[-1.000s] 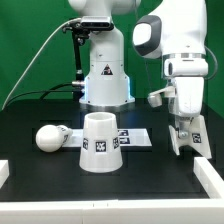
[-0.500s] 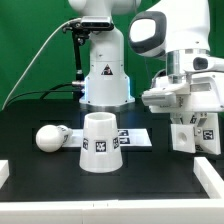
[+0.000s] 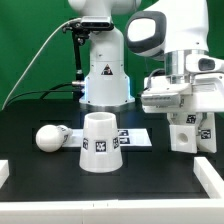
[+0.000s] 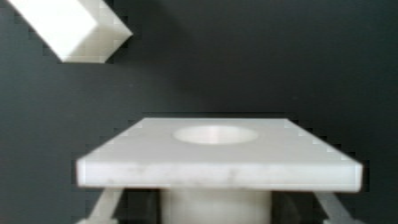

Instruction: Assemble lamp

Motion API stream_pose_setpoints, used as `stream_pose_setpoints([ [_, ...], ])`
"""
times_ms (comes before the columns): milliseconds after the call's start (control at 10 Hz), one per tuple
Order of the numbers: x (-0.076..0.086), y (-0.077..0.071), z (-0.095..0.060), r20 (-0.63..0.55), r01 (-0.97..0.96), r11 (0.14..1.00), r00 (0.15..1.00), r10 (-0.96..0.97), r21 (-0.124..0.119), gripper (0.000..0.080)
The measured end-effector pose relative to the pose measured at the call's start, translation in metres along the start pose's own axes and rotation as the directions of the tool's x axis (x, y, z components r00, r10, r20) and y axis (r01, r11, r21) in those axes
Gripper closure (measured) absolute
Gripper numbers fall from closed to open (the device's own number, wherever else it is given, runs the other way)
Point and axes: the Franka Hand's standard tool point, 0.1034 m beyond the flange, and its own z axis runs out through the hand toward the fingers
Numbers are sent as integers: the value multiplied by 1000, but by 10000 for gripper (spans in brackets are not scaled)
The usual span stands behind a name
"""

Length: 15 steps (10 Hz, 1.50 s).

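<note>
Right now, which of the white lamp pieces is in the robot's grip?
The squarish base block, clamped in the gripper; the shade and the bulb rest on the table.

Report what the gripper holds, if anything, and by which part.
The gripper holds the lamp's base block, jaws closed on two opposite sides, at the end away from the wrist camera.

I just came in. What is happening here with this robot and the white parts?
The arm is putting a lamp together. Its tool is shut on the base and holds it at the exterior view's right. Whether the base touches the table is hard to tell. The shade stands alone mid-table. The bulb lies beside it, on the exterior view's left. Nothing is joined yet.
</note>
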Motion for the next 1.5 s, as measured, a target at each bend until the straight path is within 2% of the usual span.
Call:
stream_pose_setpoints([
  [100, 0, -1, 1, 3, 131, 991, 991, -131, -26, 500],
  [200, -1, -1, 1, 4, 235, 972, 972, -235, -23, 501],
  [300, 2, -7, 4, -14, 244, 969, 970, -244, 27, 501],
  [500, 1, -9, 3, -19, 351, 936, 936, -350, 31, 501],
  [600, -2, -10, 2, -16, 346, 938, 938, -345, 34, 501],
  [800, -19, -18, -4, 5, 346, 937, 938, -347, 40, 502],
  [1000, -23, -20, -6, 10, 338, 940, 941, -339, 44, 506],
  [1100, -24, -21, -6, 10, 336, 941, 941, -337, 46, 400],
  [1200, -25, -21, -6, 10, 335, 941, 942, -336, 48, 400],
  [1300, -25, -22, -6, 10, 334, 941, 942, -334, 50, 241],
  [1400, -26, -23, -6, 9, 333, 941, 943, -334, 54, 131],
  [1500, -26, -24, -6, 9, 332, 942, 943, -333, 56, 131],
])
